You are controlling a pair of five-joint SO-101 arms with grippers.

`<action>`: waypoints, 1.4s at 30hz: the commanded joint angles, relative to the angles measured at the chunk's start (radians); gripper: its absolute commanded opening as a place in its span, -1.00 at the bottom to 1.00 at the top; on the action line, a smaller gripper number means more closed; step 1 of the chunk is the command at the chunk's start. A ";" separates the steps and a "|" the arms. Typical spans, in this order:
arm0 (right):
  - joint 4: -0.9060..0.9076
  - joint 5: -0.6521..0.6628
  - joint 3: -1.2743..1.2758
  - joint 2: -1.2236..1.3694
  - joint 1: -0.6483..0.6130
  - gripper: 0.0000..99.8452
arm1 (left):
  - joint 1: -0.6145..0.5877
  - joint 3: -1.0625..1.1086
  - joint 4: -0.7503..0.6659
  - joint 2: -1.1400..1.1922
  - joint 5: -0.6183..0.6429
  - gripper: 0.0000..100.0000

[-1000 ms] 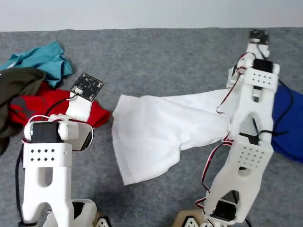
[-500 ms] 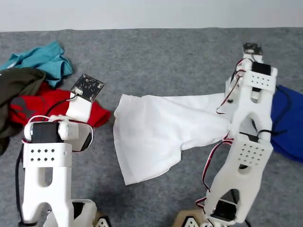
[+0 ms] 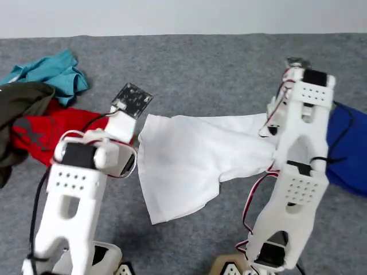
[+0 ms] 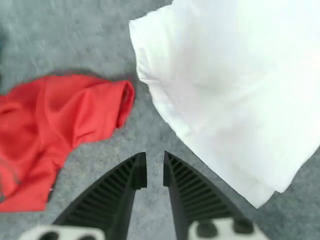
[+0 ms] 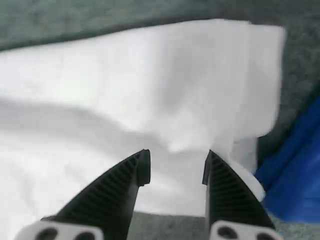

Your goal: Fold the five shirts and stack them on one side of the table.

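Right pincer (image 5: 175, 167): released, jaws half open, hovering over the white shirt (image 3: 189, 166) at its bunched end.
Left pincer (image 4: 155, 172): empty, jaws slightly parted, just beside the white shirt's corner.
Our approach: we would pinch one layer at each end and draw it flat.
Neighbours: red shirt (image 4: 55, 125) beside the white shirt; blue shirt (image 3: 344, 149) on its other side.
Surface: grey bench (image 3: 200, 74), pale wall (image 3: 172, 17) beyond.

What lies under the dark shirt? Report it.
The red shirt runs under the dark shirt, and the teal shirt seems tucked under its far edge. How far either reaches beneath is covered.
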 commanded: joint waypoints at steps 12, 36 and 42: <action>0.085 0.087 -0.049 -0.168 -0.053 -0.62 | 0.008 -0.101 0.086 0.206 -0.060 -0.86; 0.090 0.161 0.060 -0.234 0.045 -0.63 | 0.075 -0.070 0.109 0.215 -0.121 -0.85; 0.090 0.226 0.190 -0.410 0.087 -0.63 | 0.150 0.036 0.100 0.215 -0.150 -0.85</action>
